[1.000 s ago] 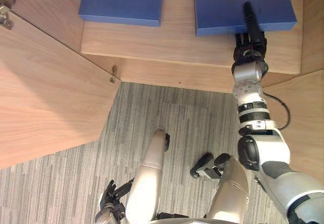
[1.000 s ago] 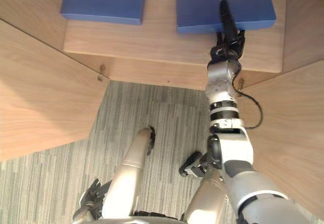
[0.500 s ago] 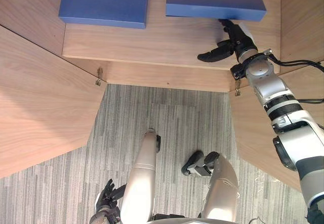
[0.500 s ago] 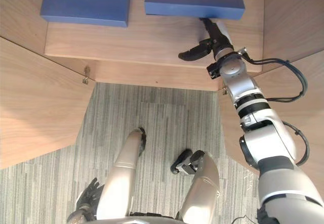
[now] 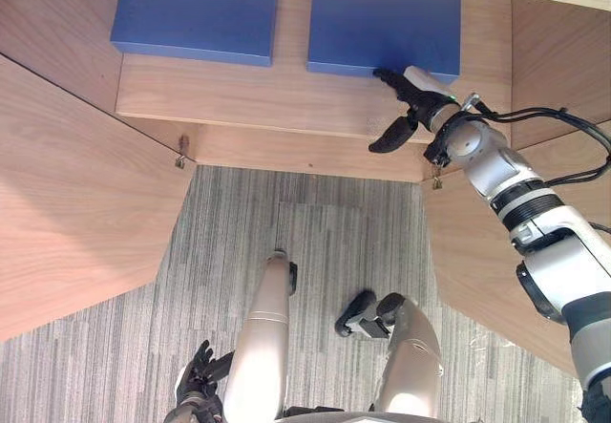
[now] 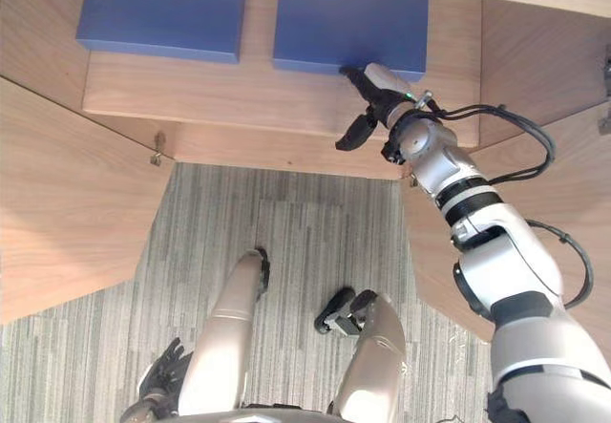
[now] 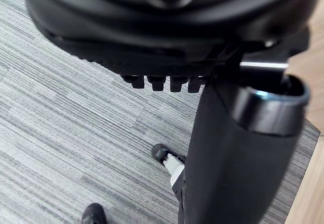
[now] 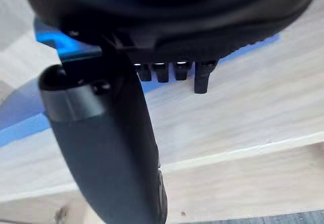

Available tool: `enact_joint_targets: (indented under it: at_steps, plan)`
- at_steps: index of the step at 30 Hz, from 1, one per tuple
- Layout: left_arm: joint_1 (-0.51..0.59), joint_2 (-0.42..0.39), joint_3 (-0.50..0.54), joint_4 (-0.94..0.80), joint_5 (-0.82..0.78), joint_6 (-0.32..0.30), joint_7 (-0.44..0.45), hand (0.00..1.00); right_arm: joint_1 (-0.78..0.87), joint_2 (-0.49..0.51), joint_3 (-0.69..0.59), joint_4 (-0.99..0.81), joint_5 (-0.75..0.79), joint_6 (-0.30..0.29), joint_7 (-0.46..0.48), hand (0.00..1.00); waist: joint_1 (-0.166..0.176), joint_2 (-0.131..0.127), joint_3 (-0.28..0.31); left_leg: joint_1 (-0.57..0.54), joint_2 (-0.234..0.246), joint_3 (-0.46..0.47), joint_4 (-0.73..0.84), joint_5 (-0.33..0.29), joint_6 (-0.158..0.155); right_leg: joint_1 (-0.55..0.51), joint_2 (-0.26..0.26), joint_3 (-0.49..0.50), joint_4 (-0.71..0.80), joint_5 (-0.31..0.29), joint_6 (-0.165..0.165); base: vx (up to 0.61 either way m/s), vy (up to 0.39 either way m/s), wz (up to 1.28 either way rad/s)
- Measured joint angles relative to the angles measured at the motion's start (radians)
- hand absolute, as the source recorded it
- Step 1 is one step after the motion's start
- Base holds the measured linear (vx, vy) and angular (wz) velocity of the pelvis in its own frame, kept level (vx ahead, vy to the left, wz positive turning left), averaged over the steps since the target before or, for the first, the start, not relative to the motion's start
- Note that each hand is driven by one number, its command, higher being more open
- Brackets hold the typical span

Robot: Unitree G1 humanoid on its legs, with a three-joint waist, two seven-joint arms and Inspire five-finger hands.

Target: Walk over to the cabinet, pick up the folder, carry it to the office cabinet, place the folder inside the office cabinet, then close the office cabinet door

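Folder [image 5: 382, 22]: lying flat inside office cabinet [image 5: 286, 98], placing apparently done; right hand [image 5: 422, 104] hovering spread at its near edge, gripping nothing; left hand [image 5: 196, 385] hanging relaxed; door [image 5: 76, 184] standing open, closing remaining

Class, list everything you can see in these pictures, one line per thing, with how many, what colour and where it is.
folders: two, blue, lying flat side by side on the shelf, one to the left, one to the right
shelf: one, light wood, inside the cabinet
doors: two, light wood, swung open, one on the left, one on the right
carpet: one, grey striped, on the floor before the cabinet
right hand: one, dark, open, fingers at the near edge of the right folder
left hand: one, dark, open, hanging low over the carpet
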Motion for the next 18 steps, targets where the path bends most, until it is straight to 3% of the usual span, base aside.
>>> enact_joint_targets:
  at_steps: [4, 8, 15, 18]
  plan:
    - [0.000, 0.006, -0.002, 0.000, 0.000, 0.001, -0.010, 1.00, 0.033, -0.024, 0.050, -0.049, -0.015, 0.000, 0.040, 1.00, 0.002, -0.003, -0.002, 0.020, 0.000, 0.000, -0.018, 0.004, 0.000, 0.021, 0.003, -0.007, -0.020, 0.005, 0.002, 0.01, 0.011, 0.00]
    - [0.000, 0.007, -0.002, -0.002, 0.000, 0.001, -0.011, 1.00, 0.030, -0.057, 0.131, -0.106, -0.020, -0.001, 0.079, 1.00, 0.006, -0.003, -0.002, 0.068, 0.018, 0.007, -0.095, 0.033, -0.001, 0.063, 0.038, -0.021, -0.110, 0.051, 0.000, 0.04, 0.011, -0.11]
    - [0.000, 0.013, 0.012, 0.025, 0.001, 0.008, -0.005, 1.00, 0.040, -0.064, 0.249, -0.185, -0.020, -0.021, 0.168, 1.00, 0.019, -0.010, -0.011, 0.302, 0.075, 0.041, -0.405, 0.156, -0.014, 0.271, 0.178, -0.059, -0.477, 0.216, -0.011, 0.07, -0.043, -0.20]
    - [0.004, 0.015, 0.068, 0.069, 0.001, 0.012, -0.006, 1.00, 0.069, -0.072, 0.246, -0.196, -0.019, -0.033, 0.175, 1.00, 0.028, -0.032, -0.052, 0.393, 0.109, 0.049, -0.531, 0.203, -0.031, 0.363, 0.261, -0.061, -0.659, 0.290, -0.020, 0.07, -0.109, -0.21]
